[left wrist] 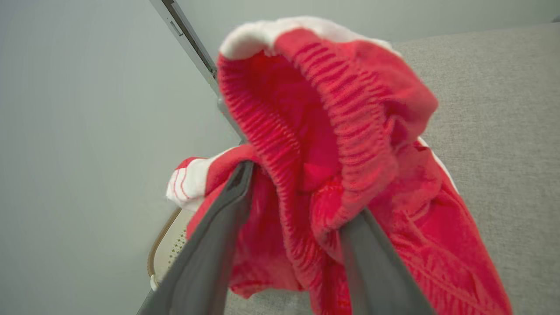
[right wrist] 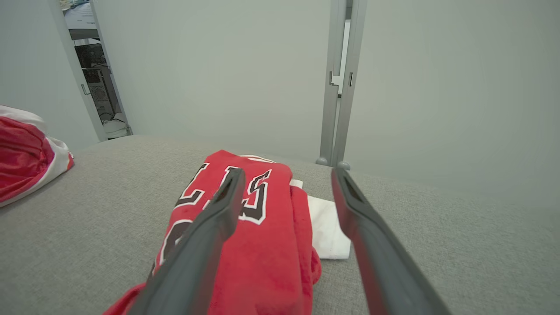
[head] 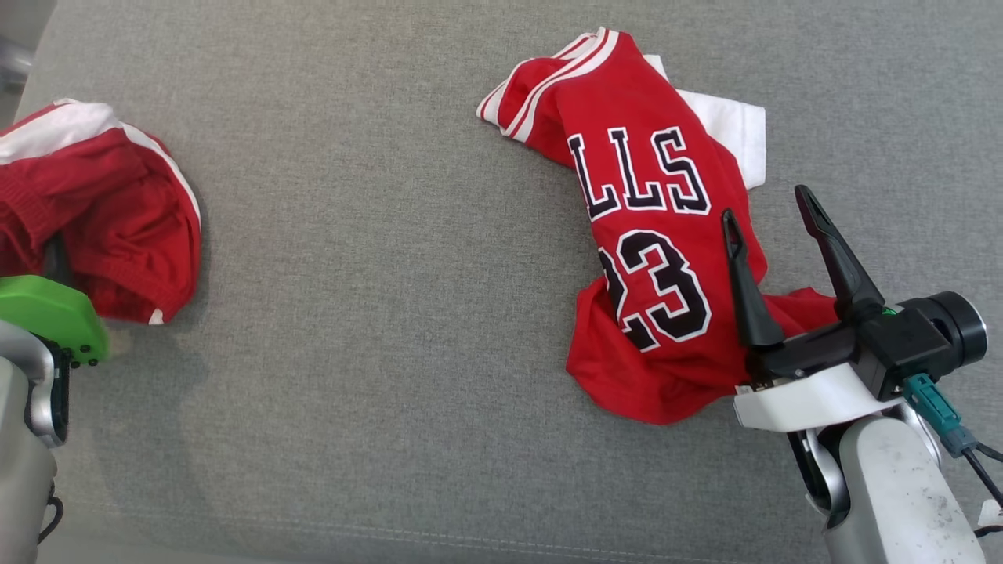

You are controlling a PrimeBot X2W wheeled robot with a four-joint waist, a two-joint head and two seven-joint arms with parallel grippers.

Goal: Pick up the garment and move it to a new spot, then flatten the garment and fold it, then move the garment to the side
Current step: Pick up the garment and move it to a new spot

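Shorts (head: 117,227), red, sit bunched around left claw (left wrist: 304,192): its fingers are spread wide, waistband loose between them, nothing pinched that I can see. Rest of the fabric lies on grey cloth surface (head: 392,329) ahead of that claw. Right claw (head: 770,213) fully open, empty, over lower right edge of red 23 jersey (head: 650,258); jersey stretches ahead and left of its fingers, white garment (head: 733,129) under it beyond the tips

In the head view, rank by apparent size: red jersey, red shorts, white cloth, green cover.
1. red jersey
2. red shorts, cut off by the edge
3. white cloth and green cover look alike: the cloth lies partly under the jersey, and the cover is nearer the camera.
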